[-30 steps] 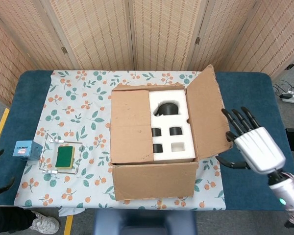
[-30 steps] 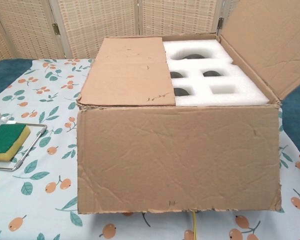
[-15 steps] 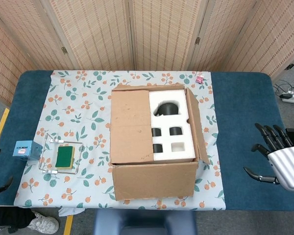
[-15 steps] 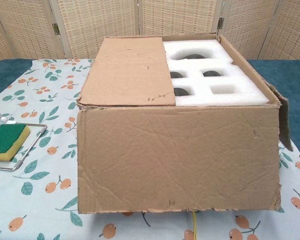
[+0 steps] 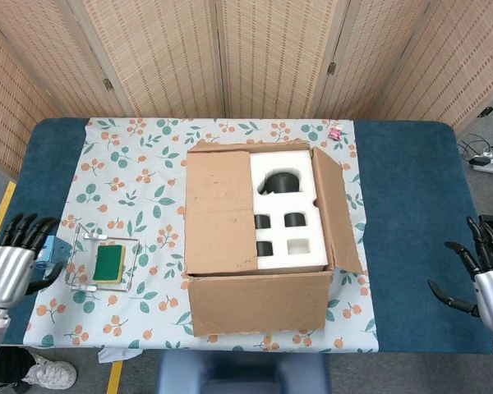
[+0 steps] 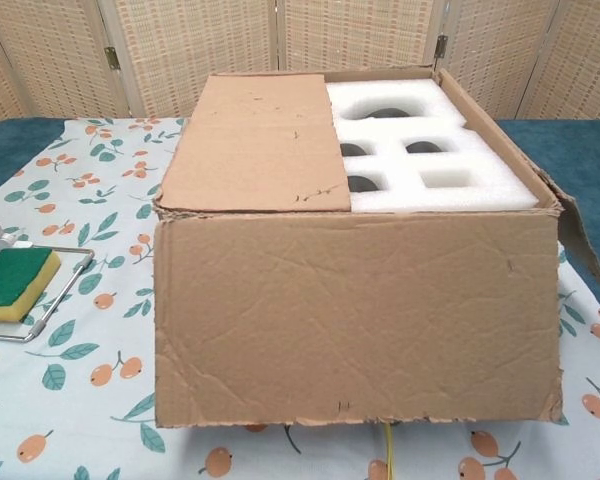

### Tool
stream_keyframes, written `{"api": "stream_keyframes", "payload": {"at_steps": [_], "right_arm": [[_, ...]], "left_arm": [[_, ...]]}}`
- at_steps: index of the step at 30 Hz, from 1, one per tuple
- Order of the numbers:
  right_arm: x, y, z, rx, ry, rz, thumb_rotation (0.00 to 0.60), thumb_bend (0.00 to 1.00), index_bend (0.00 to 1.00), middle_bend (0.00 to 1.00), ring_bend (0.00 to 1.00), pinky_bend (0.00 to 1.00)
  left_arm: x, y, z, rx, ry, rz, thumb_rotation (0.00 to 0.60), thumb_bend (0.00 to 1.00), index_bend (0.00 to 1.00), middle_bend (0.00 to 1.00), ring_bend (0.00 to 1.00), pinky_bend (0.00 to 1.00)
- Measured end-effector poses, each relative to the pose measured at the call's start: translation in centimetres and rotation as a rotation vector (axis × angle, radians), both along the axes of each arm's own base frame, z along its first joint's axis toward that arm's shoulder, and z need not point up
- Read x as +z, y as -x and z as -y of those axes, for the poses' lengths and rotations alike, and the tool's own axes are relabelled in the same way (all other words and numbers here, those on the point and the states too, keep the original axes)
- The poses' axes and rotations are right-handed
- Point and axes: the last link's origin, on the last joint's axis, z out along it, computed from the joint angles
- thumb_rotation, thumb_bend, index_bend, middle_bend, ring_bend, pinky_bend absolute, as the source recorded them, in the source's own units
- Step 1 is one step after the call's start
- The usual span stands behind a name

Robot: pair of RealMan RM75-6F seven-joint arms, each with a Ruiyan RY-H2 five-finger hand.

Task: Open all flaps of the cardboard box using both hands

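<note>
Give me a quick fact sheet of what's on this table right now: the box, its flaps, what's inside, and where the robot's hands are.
box: cardboard, mid-table on a patterned cloth
left flap: lies closed over the box's left half
right flap: folded outward, hanging down the side
inside: white foam with dark round items in its cutouts
left hand: at the table's left edge, holding nothing
right hand: at the right edge, fingers spread, clear of the box
sponge: green, in a wire rack left of the box
</note>
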Motion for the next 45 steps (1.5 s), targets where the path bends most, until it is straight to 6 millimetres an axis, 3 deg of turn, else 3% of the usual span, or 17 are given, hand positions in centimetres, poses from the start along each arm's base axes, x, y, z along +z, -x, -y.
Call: {"api": "stream_keyframes", "payload": {"at_steps": [2, 7, 11, 13, 16, 23, 28, 30, 45], "right_arm": [[0.2, 0.3, -0.2, 0.0, 0.013, 0.034, 0.219, 0.34, 0.29, 0.0, 0.0, 0.0], [1.8, 2.0, -0.4, -0.007, 0.059, 0.164, 0.222, 0.34, 0.28, 0.0, 0.0, 0.0], [3.6, 3.1, -1.0, -0.005, 0.137, 0.227, 0.223, 0.34, 0.27, 0.0, 0.0, 0.0], [4.3, 3.1, -1.5, 0.009, 0.173, 0.232, 0.222, 0.34, 0.27, 0.0, 0.0, 0.0], [4.8, 3.3, -1.7, 0.013, 0.208, 0.223, 0.221, 0.34, 0.27, 0.0, 0.0, 0.0], [5.0, 3.5, -2.0, 0.034, 0.201, 0.278, 0.224, 0.34, 0.27, 0.0, 0.0, 0.0], [5.2, 3.7, -2.0, 0.034, 0.194, 0.312, 0.228, 0.34, 0.27, 0.0, 0.0, 0.0], [5.1, 3.7, -2.0, 0.039, 0.185, 0.328, 0.226, 0.34, 0.27, 0.0, 0.0, 0.0], [5.9, 4.0, -2.2, 0.072, 0.186, 0.399, 0.226, 0.34, 0.27, 0.0, 0.0, 0.0]], "left_arm": [[-0.6, -2.3, -1.9, -0.059, 0.052, -0.032, 0.6, 0.41, 0.15, 0.38, 0.28, 0.22], [-2.3, -7.8, -6.0, -0.202, 0.168, -0.09, 0.6, 0.41, 0.14, 0.62, 0.54, 0.57], [-3.4, -11.4, -8.4, -0.286, 0.242, -0.137, 0.6, 0.42, 0.24, 0.8, 0.72, 0.74], [-3.9, -13.6, -9.5, -0.341, 0.264, -0.154, 0.6, 0.46, 0.31, 0.94, 0.87, 0.89], [-4.8, -16.2, -10.3, -0.397, 0.315, -0.157, 0.6, 0.5, 0.37, 1.0, 0.98, 0.99], [-7.0, -20.9, -11.0, -0.467, 0.478, -0.181, 0.6, 0.59, 0.4, 1.0, 1.0, 1.0], [-8.2, -23.4, -11.5, -0.478, 0.56, -0.179, 0.6, 0.8, 0.39, 1.0, 1.0, 1.0], [-8.5, -24.1, -11.8, -0.478, 0.578, -0.156, 0.6, 0.84, 0.39, 1.0, 1.0, 1.0], [-11.3, -25.8, -14.5, -0.477, 0.576, -0.207, 0.6, 0.83, 0.35, 1.0, 1.0, 1.0]]}}
